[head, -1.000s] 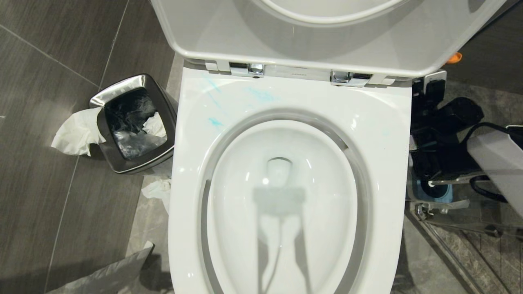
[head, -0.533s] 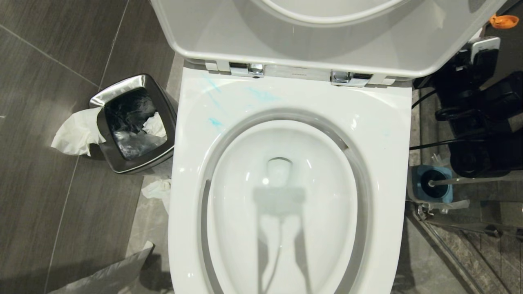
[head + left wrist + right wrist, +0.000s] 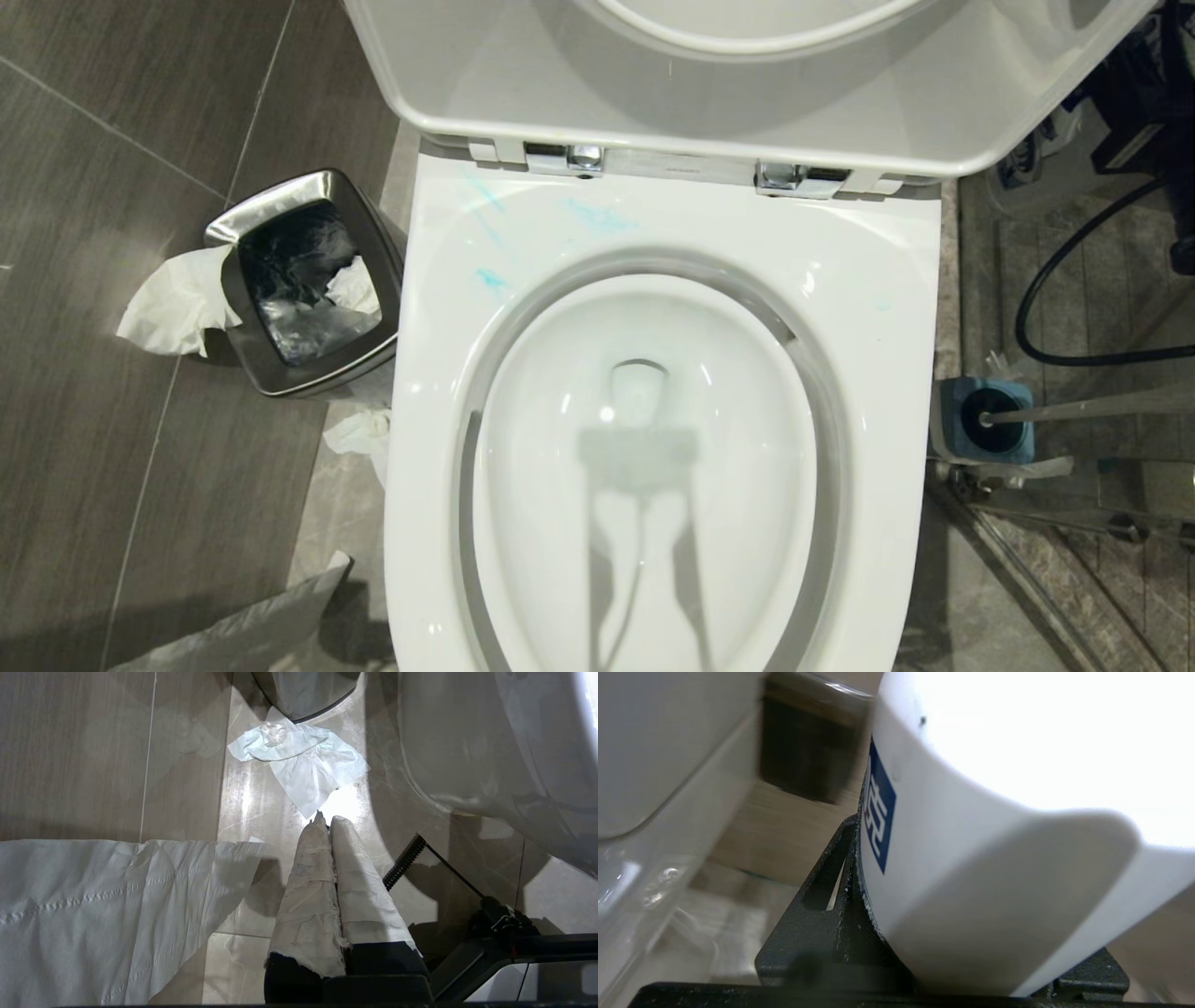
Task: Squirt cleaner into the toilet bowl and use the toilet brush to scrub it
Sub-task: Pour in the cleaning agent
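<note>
The toilet bowl [image 3: 653, 224] fills the head view, its seat and lid raised. Pale turquoise cleaner [image 3: 597, 217] is smeared on the back left of the rim; the water looks untinted. The toilet brush [image 3: 1092, 406] stands in its blue base [image 3: 990, 420] on the floor to the bowl's right. My right arm [image 3: 1144, 84] is up at the far right, beside the lid. My right gripper [image 3: 962, 933] is shut on a white bottle with a blue label [image 3: 994, 835]. My left gripper [image 3: 327, 819], its fingers wrapped in white tape, hangs shut and empty over the floor.
A square steel bin [image 3: 308, 280] with tissue [image 3: 173, 299] hanging out stands left of the bowl. More tissue [image 3: 303, 760] lies on the floor beside it, and a large white sheet [image 3: 93, 905] nearby. A black cable [image 3: 1036, 317] loops above the brush.
My right arm has lifted from beside the brush base to the far upper right, near the lid's edge, taking the bottle with it. The brush now shows fully. The left arm has kept still.
</note>
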Available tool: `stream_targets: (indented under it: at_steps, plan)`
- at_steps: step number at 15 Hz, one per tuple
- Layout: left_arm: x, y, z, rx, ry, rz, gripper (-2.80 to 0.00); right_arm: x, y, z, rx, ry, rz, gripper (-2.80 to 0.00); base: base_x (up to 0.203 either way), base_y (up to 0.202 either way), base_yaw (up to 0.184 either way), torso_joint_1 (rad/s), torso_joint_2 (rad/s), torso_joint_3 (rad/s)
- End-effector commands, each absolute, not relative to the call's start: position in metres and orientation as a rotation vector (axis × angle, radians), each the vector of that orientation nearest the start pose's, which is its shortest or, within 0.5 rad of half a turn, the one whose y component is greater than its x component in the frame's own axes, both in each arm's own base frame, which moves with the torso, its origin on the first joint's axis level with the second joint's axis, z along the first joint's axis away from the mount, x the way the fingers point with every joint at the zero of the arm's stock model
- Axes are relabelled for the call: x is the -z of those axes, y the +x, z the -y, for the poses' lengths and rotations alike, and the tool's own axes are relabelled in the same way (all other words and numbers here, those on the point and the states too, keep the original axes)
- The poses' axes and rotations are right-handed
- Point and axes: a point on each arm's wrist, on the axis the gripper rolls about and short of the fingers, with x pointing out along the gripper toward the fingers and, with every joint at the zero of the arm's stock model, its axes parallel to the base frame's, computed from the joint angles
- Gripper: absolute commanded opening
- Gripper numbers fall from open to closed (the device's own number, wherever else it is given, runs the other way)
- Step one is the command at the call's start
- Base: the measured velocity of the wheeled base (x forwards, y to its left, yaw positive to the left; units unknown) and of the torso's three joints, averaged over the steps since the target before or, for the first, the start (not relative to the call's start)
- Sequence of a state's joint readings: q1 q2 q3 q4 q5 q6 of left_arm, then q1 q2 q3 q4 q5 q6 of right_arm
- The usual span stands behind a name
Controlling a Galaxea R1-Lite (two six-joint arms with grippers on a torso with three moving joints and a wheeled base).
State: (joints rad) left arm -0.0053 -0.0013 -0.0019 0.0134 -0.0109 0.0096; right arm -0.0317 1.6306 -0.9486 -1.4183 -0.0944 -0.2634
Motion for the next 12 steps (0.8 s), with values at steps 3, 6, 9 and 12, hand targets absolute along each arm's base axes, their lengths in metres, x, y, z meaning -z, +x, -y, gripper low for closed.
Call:
stream_targets:
  at_steps: [3, 6, 9, 12]
  plan:
    - [-0.074, -0.023, 0.000, 0.016, 0.011, -0.012, -2.80, -0.341, 0.201, 0.009, 0.236, -0.196, 0.636, -2.80, 0.000, 0.000, 0.000, 0.000, 0.00, 0.000]
    - [-0.074, -0.023, 0.000, 0.016, 0.010, -0.012, -2.80, -0.342, 0.184, -0.001, 0.169, -0.155, 0.580, -2.80, 0.000, 0.000, 0.000, 0.000, 0.00, 0.000]
    - [-0.075, -0.023, 0.000, 0.017, 0.011, -0.011, -2.80, -0.345, 0.168, -0.013, 0.096, -0.137, 0.556, -2.80, 0.000, 0.000, 0.000, 0.000, 0.00, 0.000]
    - [-0.075, -0.023, 0.000, 0.016, 0.011, -0.012, -2.80, -0.334, 0.154, -0.024, 0.027, -0.152, 0.523, -2.80, 0.000, 0.000, 0.000, 0.000, 0.00, 0.000]
